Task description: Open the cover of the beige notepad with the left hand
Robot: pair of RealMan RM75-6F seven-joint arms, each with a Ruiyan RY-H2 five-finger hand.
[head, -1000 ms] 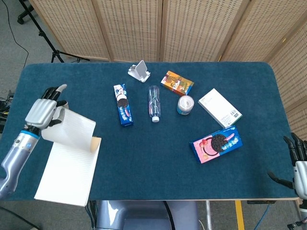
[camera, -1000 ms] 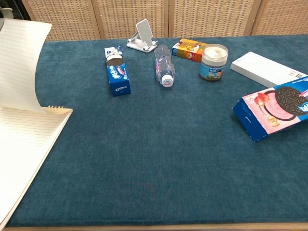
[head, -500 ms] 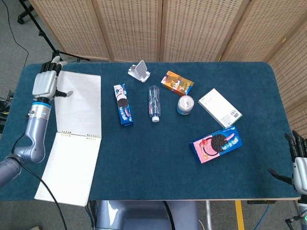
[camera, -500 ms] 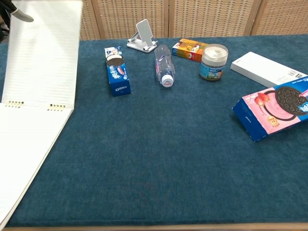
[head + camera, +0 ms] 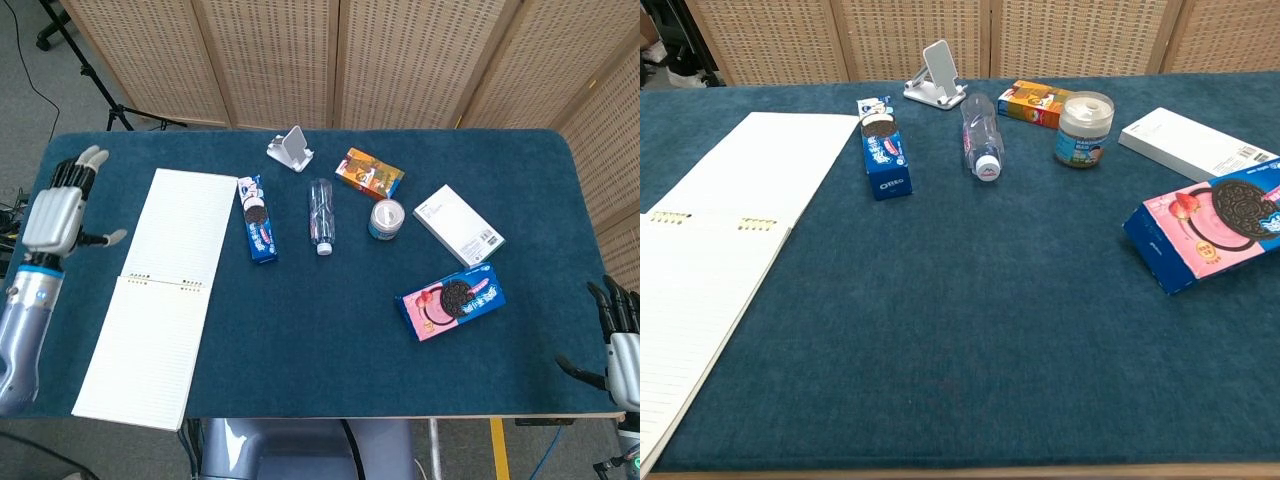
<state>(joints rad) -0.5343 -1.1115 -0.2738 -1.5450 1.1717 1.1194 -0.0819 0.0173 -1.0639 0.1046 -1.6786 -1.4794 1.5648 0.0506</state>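
The notepad (image 5: 145, 345) (image 5: 690, 290) lies open at the table's left side. Its cover (image 5: 185, 225) (image 5: 755, 165) is folded back flat on the cloth beyond the ring binding, lined pages facing up. My left hand (image 5: 55, 210) hovers to the left of the flipped cover, fingers spread, holding nothing; the chest view does not show it. My right hand (image 5: 618, 335) hangs off the table's front right corner, fingers apart and empty.
A blue Oreo pack (image 5: 257, 220) (image 5: 881, 150) lies right against the cover's right edge. Further right are a water bottle (image 5: 320, 215), phone stand (image 5: 291, 149), orange box (image 5: 369, 172), small jar (image 5: 386, 219), white box (image 5: 457, 224) and pink Oreo box (image 5: 451, 300).
The cover has swung from upright down flat onto the table. My left hand let go of it and moved left and nearer. The right hand has stayed put.
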